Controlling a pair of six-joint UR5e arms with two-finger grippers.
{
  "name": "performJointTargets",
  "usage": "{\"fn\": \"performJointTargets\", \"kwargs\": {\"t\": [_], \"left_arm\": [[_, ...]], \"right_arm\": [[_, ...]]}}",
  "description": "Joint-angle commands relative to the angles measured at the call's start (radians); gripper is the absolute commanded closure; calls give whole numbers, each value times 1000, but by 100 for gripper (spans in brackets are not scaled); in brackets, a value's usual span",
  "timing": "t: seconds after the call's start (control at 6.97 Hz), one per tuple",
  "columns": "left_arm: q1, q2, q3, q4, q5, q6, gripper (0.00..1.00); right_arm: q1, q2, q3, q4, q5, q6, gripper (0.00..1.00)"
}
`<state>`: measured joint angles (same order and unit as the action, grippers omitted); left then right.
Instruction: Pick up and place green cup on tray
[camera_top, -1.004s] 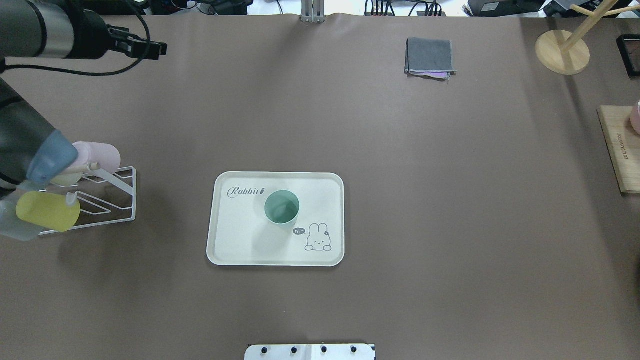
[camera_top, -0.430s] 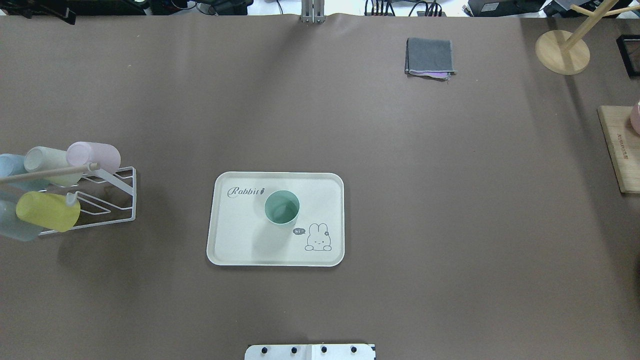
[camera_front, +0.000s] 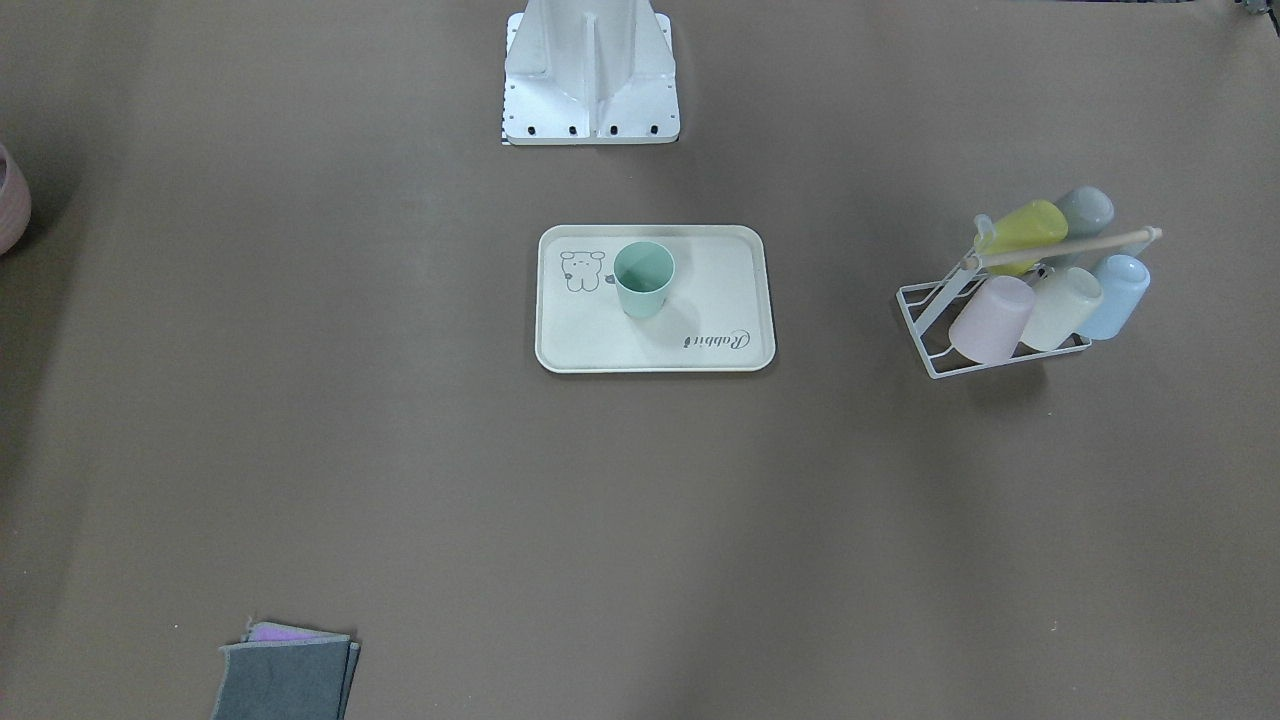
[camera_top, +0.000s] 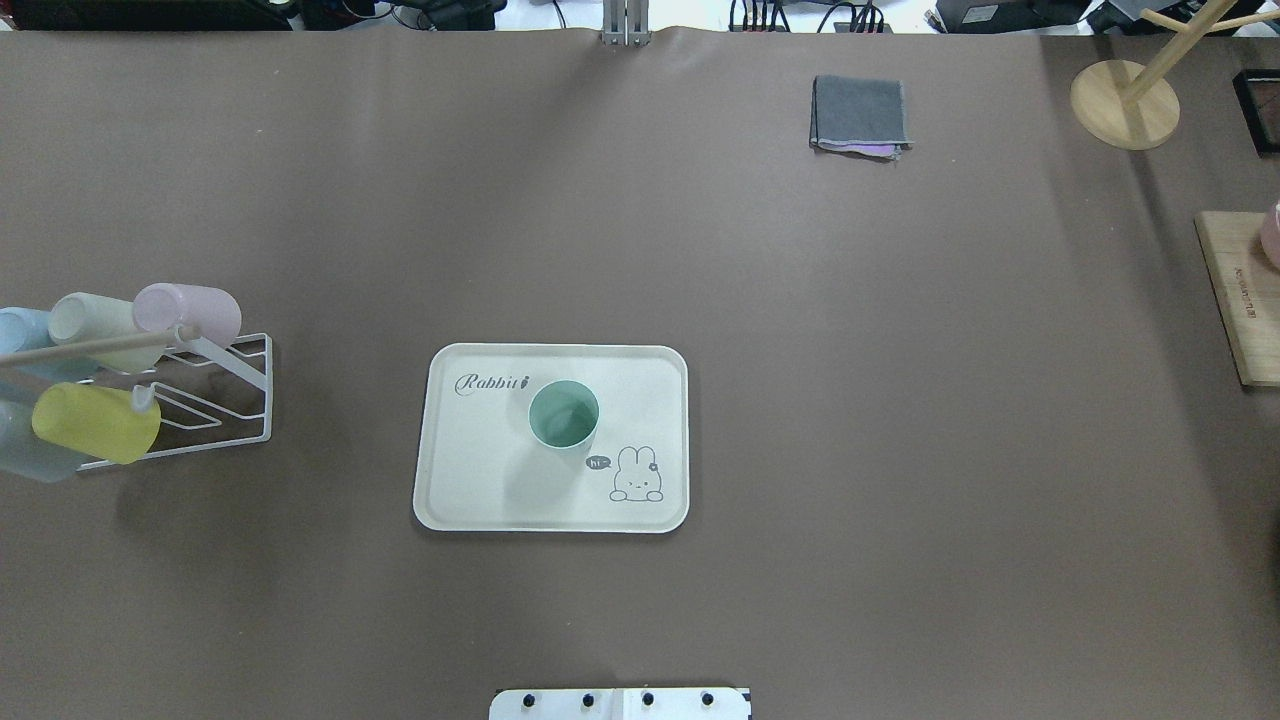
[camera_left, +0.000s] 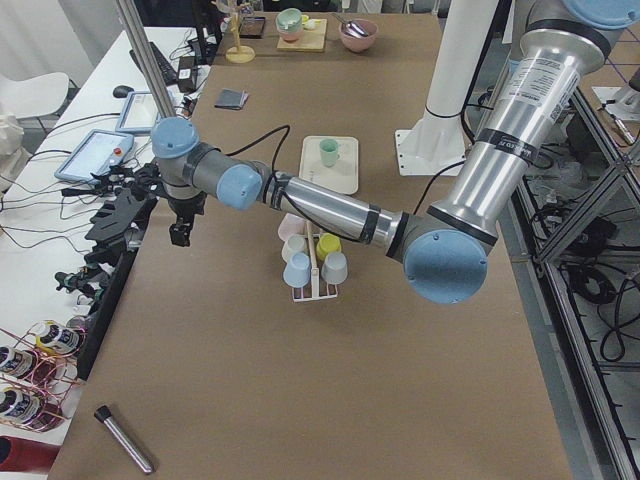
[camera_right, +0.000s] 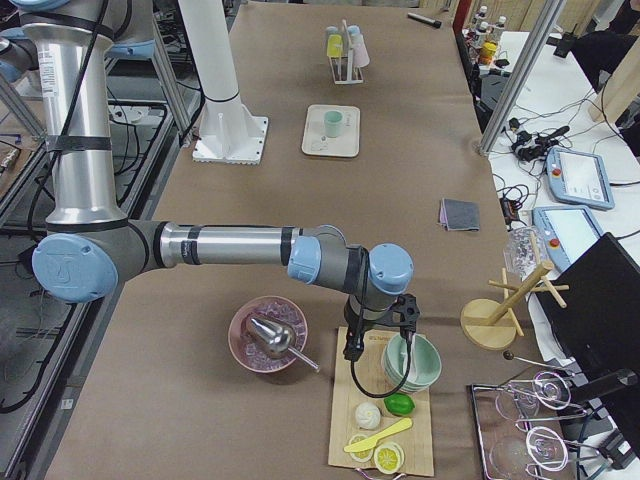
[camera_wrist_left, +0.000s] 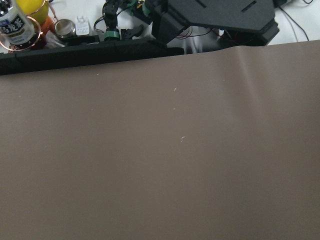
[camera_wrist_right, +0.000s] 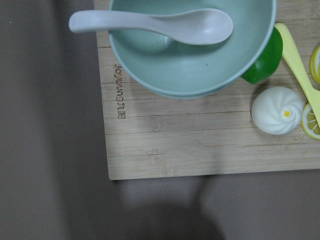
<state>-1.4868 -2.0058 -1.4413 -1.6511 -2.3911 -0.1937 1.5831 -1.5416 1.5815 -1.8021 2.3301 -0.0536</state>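
**Cup on tray**

Green cup (camera_top: 563, 414) stands upright on tray (camera_top: 470, 490), mid-desk (camera_top: 800, 400), between the script and the drawing. Rack of cups (camera_top: 268, 400) well apart. Left jaws, right jaws: both away from tray; both wide apart.

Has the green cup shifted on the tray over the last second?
No. The green cup stands in the same spot on the tray, between the lettering and the bunny drawing.

"Rabbit" and "hi" on the tray (camera_top: 470, 485)
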Motion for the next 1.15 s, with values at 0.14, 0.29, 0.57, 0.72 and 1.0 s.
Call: {"fn": "performJointTargets", "kwargs": {"t": [0.14, 0.29, 0.57, 0.72, 1.0], "left_arm": [[-66, 80, 15, 125, -14, 201, 2], [-72, 123, -28, 131, -4, 218, 2], [-75, 246, -154, 137, -3, 218, 2], [-76, 299, -203, 140, -3, 218, 2], [-76, 367, -223, 139, -3, 220, 2]], "right_arm": [[0, -2, 0, 1, 0, 0, 0], [0, -2, 2, 1, 0, 0, 0], [0, -2, 2, 3, -1, 1, 0], [0, -2, 2, 3, -1, 0, 0], [0, -3, 2, 3, -6, -2, 0]]}}
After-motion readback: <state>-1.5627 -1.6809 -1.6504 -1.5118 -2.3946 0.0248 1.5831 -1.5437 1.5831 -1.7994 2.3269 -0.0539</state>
